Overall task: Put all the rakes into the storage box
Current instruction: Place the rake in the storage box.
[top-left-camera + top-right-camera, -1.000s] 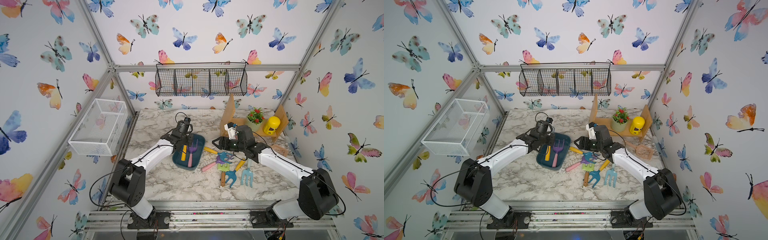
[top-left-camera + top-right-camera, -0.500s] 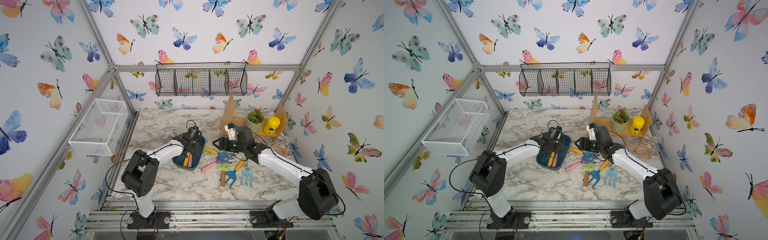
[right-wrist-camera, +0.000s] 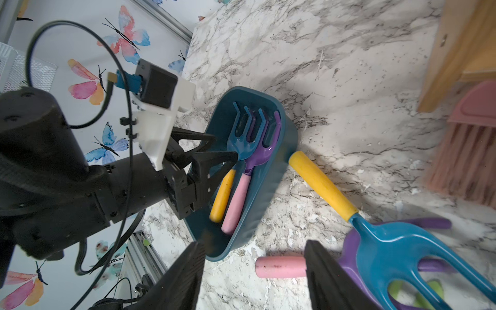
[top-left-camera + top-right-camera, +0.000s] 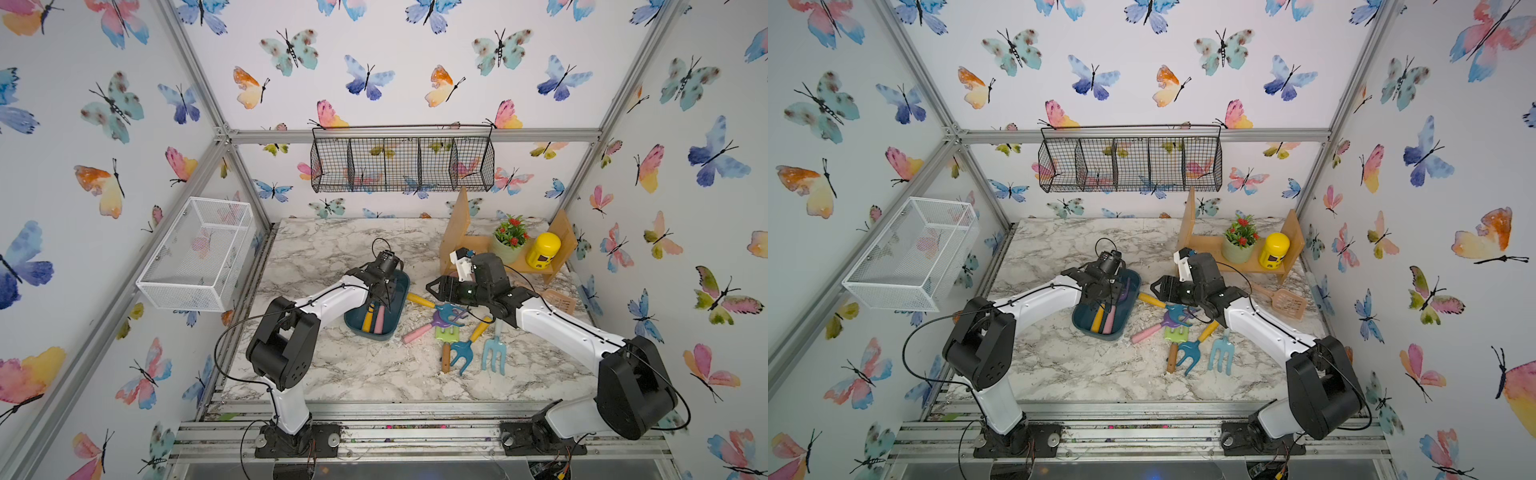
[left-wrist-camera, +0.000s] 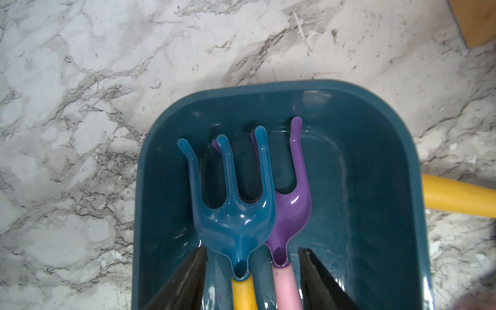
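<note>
The storage box [image 4: 398, 291] [image 5: 375, 150] is a dark teal tub at mid-table. Two rakes lie side by side in it: a blue rake [image 5: 236, 214] with a yellow handle and a purple rake [image 5: 294, 206] with a pink handle. My left gripper [image 5: 252, 251] [image 4: 384, 297] hangs low over the tub, open. Its fingers [image 5: 188, 279] flank both handles without touching them. My right gripper [image 3: 255, 244] [image 4: 430, 286] hovers open just right of the tub and holds nothing. A pink handle [image 3: 279, 267] lies on the table beyond one of its fingers.
A heap of toy tools [image 4: 453, 332] lies right of the tub, among them a blue rake [image 3: 402, 241] and a light blue fork [image 4: 493, 353]. A wooden shelf [image 4: 465, 243] holds a plant and a yellow jar. A white mesh basket [image 4: 199, 253] and a black wire basket [image 4: 401, 164] hang on the walls.
My left gripper was shut by the tub's far end; it has moved over the tub and opened. The right arm has not moved.
</note>
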You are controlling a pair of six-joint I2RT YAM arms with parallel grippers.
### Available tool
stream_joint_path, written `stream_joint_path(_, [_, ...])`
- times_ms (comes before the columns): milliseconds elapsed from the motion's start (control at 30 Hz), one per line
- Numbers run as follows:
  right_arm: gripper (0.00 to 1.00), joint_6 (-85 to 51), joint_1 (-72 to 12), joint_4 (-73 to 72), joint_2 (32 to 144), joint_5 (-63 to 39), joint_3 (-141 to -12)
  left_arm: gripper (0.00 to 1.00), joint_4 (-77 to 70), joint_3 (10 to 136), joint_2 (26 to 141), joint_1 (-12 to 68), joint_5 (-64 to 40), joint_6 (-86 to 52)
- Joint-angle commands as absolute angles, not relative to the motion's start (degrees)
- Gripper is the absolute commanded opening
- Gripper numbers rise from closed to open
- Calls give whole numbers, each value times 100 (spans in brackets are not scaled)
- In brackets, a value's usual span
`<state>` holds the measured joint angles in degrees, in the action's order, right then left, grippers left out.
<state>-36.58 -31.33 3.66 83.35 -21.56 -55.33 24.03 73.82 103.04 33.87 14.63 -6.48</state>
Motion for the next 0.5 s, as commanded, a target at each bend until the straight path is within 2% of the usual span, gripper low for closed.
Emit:
stream_joint_path(0, [64,-3612,-3138,526,8218,-1890,-5555,59,2539,7643,10124,3402,1586,-759])
stream_joint_path(267, [65,-3728,-2980,1142,8345,-1201,-5564,61,1468,7294,9379,3384,131,-1014])
stream_joint_path(467, [65,-3897,-2930,2276,8613,-275,-5657,63,1253,7111,9281,3388,92,-1134])
